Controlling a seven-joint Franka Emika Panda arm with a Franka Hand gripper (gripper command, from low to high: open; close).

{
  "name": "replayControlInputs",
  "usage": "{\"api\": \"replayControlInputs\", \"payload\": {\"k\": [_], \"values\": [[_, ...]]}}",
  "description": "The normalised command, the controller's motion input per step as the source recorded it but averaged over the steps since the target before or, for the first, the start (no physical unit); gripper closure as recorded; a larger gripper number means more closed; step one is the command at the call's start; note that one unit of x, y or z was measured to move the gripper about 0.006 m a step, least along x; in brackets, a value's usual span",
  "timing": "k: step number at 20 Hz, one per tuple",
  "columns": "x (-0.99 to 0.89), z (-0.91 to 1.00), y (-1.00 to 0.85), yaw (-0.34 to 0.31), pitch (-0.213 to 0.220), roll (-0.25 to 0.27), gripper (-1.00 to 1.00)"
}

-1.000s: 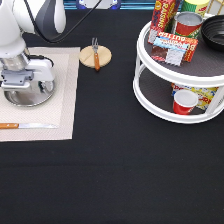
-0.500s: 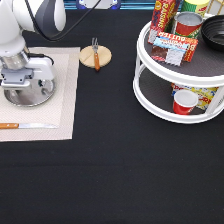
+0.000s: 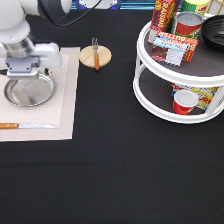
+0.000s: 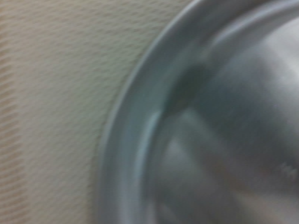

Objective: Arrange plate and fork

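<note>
The shiny silver plate (image 3: 30, 94) lies flat on the beige placemat (image 3: 67, 95) at the exterior view's left. My gripper (image 3: 30, 75) hangs just over the plate's far rim, and the white hand above it hides that edge. The wrist view is filled by the plate's curved rim (image 4: 142, 130) with the woven placemat (image 4: 48, 100) beside it. The fork (image 3: 95, 52), with its orange-brown handle and short tines, rests across a round wooden coaster (image 3: 103, 59) off the placemat's far right corner, apart from the gripper.
A wooden-handled knife (image 3: 25, 126) lies along the placemat's near edge. A white two-tier turntable rack (image 3: 150, 95) at the exterior view's right holds cans, snack boxes, a dark bowl and a red cup (image 3: 184, 101). Black cloth covers the table.
The hand has risen and shifted toward the exterior view's top, uncovering more of the plate. The plate stays in place on the placemat.
</note>
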Motion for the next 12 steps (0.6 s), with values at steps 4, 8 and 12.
{"api": "replayControlInputs", "payload": {"k": [4,8,12], "values": [[-0.61,0.25,0.88,0.002,-0.151,-0.031,-1.0],[-0.69,0.3,0.91,0.0,-0.117,-0.022,-1.0],[-0.83,0.4,0.87,0.0,-0.103,0.0,-1.0]]}}
